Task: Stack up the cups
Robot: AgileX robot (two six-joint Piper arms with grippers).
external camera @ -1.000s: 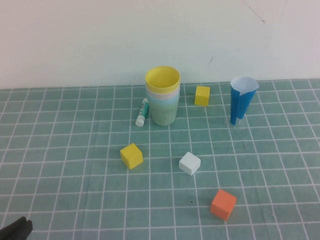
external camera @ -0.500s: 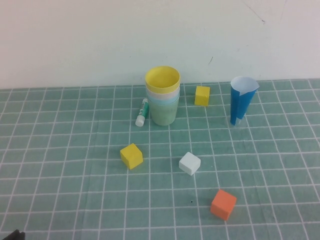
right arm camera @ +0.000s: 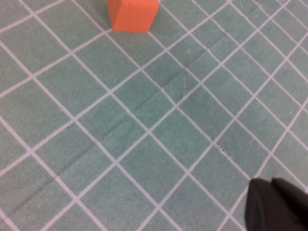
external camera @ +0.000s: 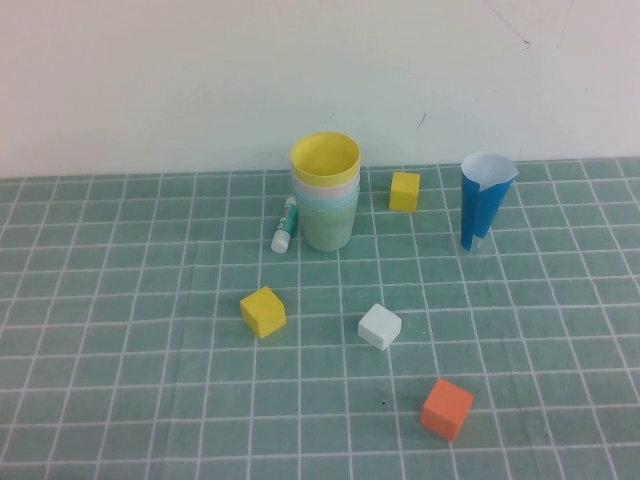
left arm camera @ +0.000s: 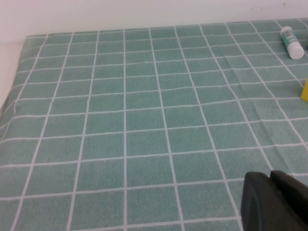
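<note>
The four small tapered plastic cups (external camera: 325, 192) stand nested in one upright stack at the far middle of the green gridded table mat (external camera: 140, 380), close to the white wall: pale green at the bottom, light blue and pale pink showing only as thin rims, yellow on top with its mouth open upward. The stack looks straight and fully seated, so the stacking itself appears done, and the next move probably calls for nothing more than keeping both arms clear of it.

A white-and-green glue stick (external camera: 285, 224) lies just left of the stack, a small yellow block (external camera: 404, 190) sits to its right, and a tall dark-blue cone with a white inside (external camera: 484, 202) stands further right. Nearer the robot lie another yellow cube (external camera: 263, 311), a white cube (external camera: 379, 326) and an orange cube (external camera: 446, 408).

The left gripper (left arm camera: 276, 202) hangs over bare mat on the robot's left, pressed together and holding nothing. The right gripper (right arm camera: 276, 204) is likewise closed and empty, near the orange cube.
</note>
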